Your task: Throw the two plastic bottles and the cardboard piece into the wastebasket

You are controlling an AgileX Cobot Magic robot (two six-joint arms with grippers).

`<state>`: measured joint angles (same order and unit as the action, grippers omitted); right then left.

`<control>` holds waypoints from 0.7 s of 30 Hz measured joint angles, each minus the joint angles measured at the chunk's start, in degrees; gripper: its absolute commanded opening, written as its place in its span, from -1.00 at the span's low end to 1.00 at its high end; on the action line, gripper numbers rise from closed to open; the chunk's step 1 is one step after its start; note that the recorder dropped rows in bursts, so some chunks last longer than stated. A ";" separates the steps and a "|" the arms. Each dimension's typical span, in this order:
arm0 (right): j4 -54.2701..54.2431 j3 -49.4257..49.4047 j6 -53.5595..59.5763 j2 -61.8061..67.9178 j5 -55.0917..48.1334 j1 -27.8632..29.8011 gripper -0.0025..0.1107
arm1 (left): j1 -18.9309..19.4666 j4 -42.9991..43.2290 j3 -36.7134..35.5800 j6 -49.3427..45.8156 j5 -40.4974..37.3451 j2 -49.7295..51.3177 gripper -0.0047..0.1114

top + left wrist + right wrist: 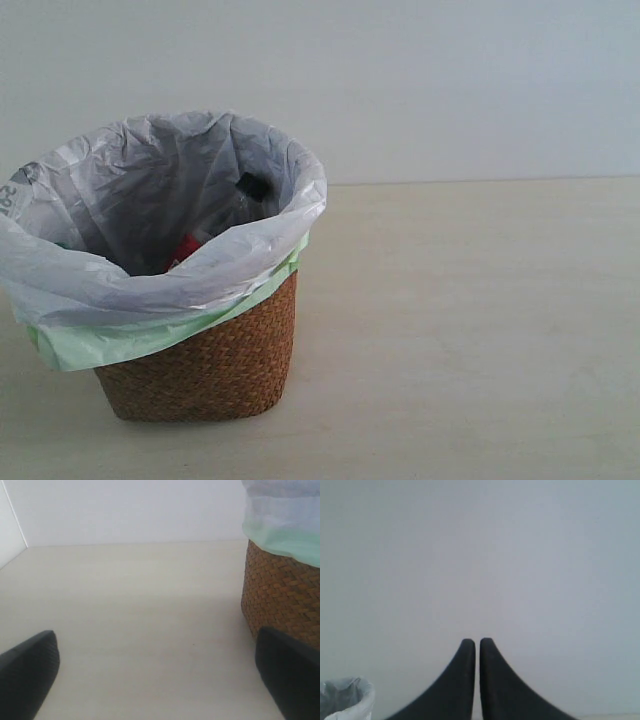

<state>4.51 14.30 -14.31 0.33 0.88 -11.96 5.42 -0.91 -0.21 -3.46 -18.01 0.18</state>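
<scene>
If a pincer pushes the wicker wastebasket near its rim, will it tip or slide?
It may tip: the wastebasket narrows toward its base. Woven wicker suggests it is light, so it could slide. The crinkled bag over the rim looks floppy and slippery.

The wastebasket (212, 368) is rough woven wicker, its bag (130, 200) crinkled plastic, the table (470, 330) smooth matt.

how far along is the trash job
Done: the black-cap bottle lies inside the wastebasket. In hand: nothing. The left gripper is open and bare, and the right gripper is shut on nothing. Left: unclear. A bit of green, likely the green-cap bottle, shows in the basket. The cardboard shows clearly in no view, neither on the table nor in the basket, so it may already lie deeper inside.
</scene>
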 measured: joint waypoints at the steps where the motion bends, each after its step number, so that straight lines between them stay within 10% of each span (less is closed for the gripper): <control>1: -1.20 -1.59 1.84 0.00 1.68 0.29 -0.93 | 0.00 0.00 0.00 0.00 0.00 0.00 0.94; 21: -9.50 -14.03 20.25 0.00 -9.85 0.56 -0.93 | 0.00 0.00 0.00 0.00 0.00 0.00 0.94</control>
<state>-4.98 0.27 5.94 0.33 -8.97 -11.39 5.42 -0.91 -0.21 -3.46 -18.01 0.18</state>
